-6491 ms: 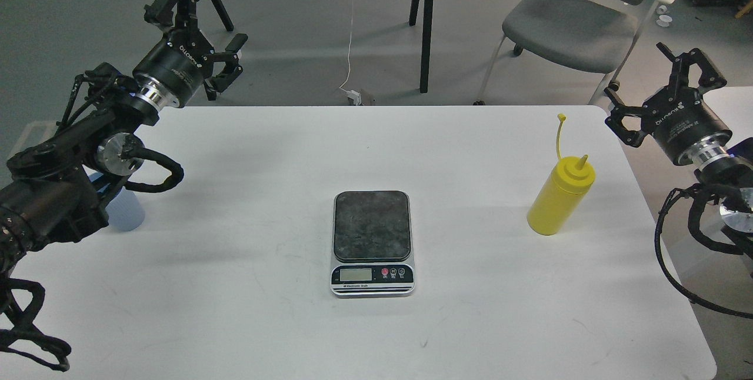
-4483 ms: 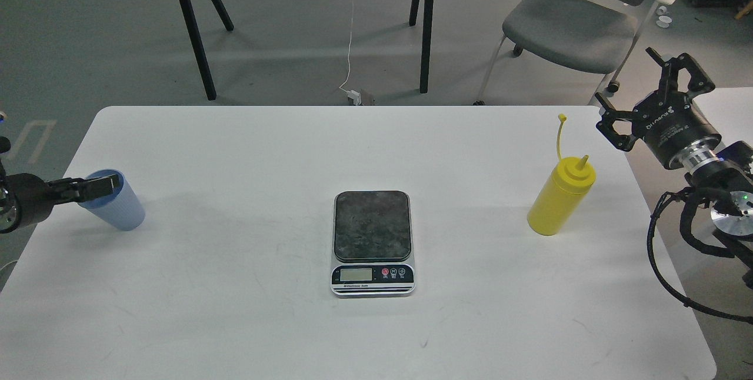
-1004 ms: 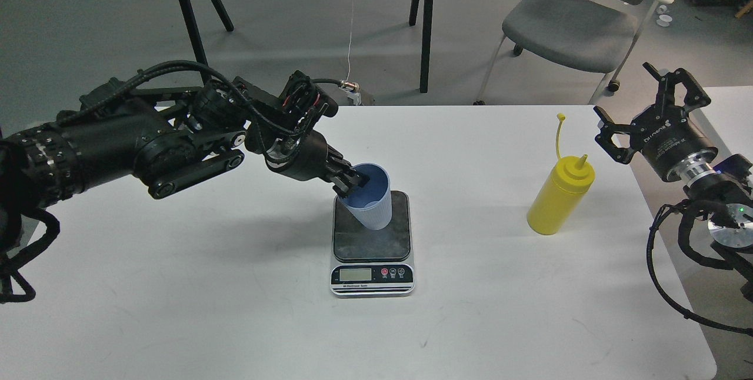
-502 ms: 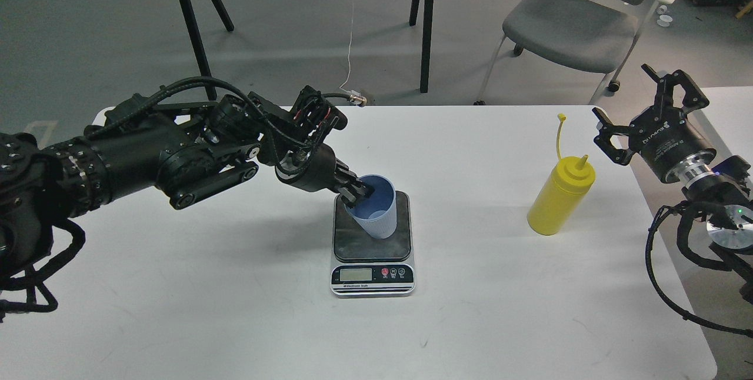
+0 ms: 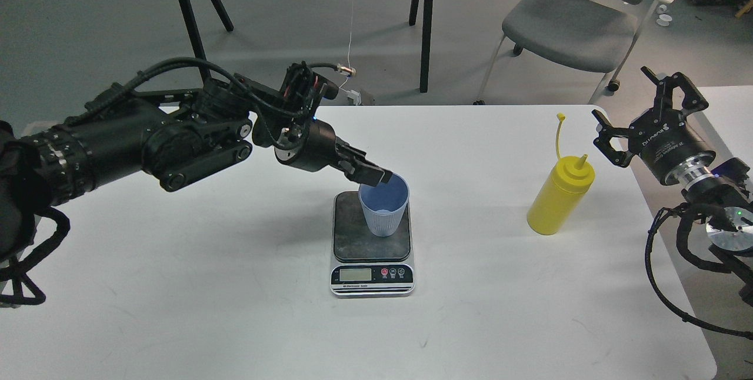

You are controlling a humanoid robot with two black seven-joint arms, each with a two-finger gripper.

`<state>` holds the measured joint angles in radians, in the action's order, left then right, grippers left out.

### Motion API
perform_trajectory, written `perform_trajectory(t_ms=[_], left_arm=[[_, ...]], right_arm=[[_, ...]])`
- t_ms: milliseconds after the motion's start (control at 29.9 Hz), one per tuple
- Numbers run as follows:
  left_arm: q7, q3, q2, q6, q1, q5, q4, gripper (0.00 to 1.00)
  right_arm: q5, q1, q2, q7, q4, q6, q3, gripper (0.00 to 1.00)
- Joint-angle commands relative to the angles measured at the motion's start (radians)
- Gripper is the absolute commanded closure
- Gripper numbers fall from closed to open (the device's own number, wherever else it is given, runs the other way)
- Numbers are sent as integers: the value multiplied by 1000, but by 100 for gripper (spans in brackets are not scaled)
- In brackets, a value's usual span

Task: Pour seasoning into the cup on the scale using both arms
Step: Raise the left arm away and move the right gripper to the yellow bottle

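In the head view, my left tool (image 5: 373, 174) reaches in from the left to the far rim of the light blue ribbed cup (image 5: 385, 212); I cannot tell whether its fingers still pinch the rim. The cup stands upright on the dark platform of the digital kitchen scale (image 5: 371, 243) at the centre of the white desk (image 5: 235, 286). The yellow squeeze bottle (image 5: 559, 195) stands at centre right. My right tool (image 5: 634, 114), spread wide and holding nothing, hangs just right of it, apart.
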<state>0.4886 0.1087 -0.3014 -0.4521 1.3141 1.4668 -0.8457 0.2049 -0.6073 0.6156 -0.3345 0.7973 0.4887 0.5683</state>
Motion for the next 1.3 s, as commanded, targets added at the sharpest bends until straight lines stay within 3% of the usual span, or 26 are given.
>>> perform_trajectory(t_ms=[0,100,234,368,535,636,903,1271], left_arm=[[0,-114,-68,-37,57,-204,2,10],[0,-237,-133,-37,65,-457,22,8],[0,-337,-151,-37,48,-710,66,8],[0,-380,-153,-37,-18,-810,109,7],[0,-414,-140,-37,-76,-800,120,6],[0,-409,-140,-37,-82,-800,122,6],[0,-409,-156,-37,-95,-804,129,5],[0,-445,-189,-37,-185,-818,143,5]], right_arm=[[17,10,12,0,-3,0,15,1],[39,63,36,20,0,0,65,1],[216,121,119,126,20,0,70,1],[434,277,246,180,207,0,70,1],[527,550,351,164,543,0,79,1],[522,629,355,131,640,0,79,1],[510,638,211,112,625,0,114,1],[413,518,50,114,453,0,156,1]])
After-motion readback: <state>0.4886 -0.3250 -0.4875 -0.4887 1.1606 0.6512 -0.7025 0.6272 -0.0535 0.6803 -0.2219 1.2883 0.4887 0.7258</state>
